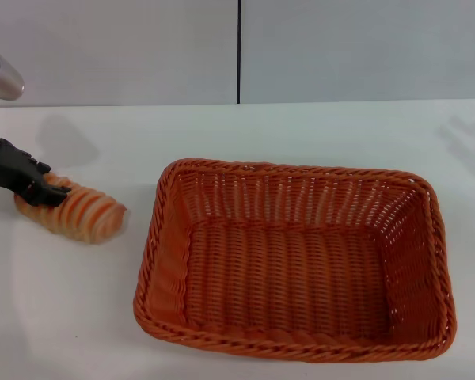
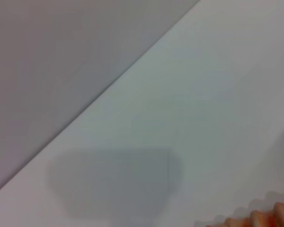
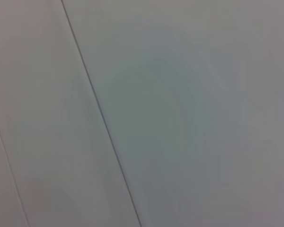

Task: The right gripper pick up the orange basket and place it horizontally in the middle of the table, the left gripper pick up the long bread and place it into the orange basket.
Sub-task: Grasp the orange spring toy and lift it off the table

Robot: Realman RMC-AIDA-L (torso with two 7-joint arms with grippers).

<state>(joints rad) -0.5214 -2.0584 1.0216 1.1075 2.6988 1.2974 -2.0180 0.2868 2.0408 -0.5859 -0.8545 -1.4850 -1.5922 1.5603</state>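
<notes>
Basket (image 1: 297,261) sits nearest, long side across the table (image 1: 317,131), roughly mid-table and slightly right, empty, its front rim close to the picture's lower edge. Farther left, a small gap away from it, bread (image 1: 73,210) lies flat on the table. Left gripper (image 1: 33,187) is down on the bread's far left end, fingers closing around that end as far as the head view shows, bread not lifted. Risk: the grip is at one end, not the middle, so the loaf could tip or slip out when raised, or clip the basket rim going over. Left arm mostly cut off. Left wrist view shows only a sliver of bread. Right gripper out of sight.
</notes>
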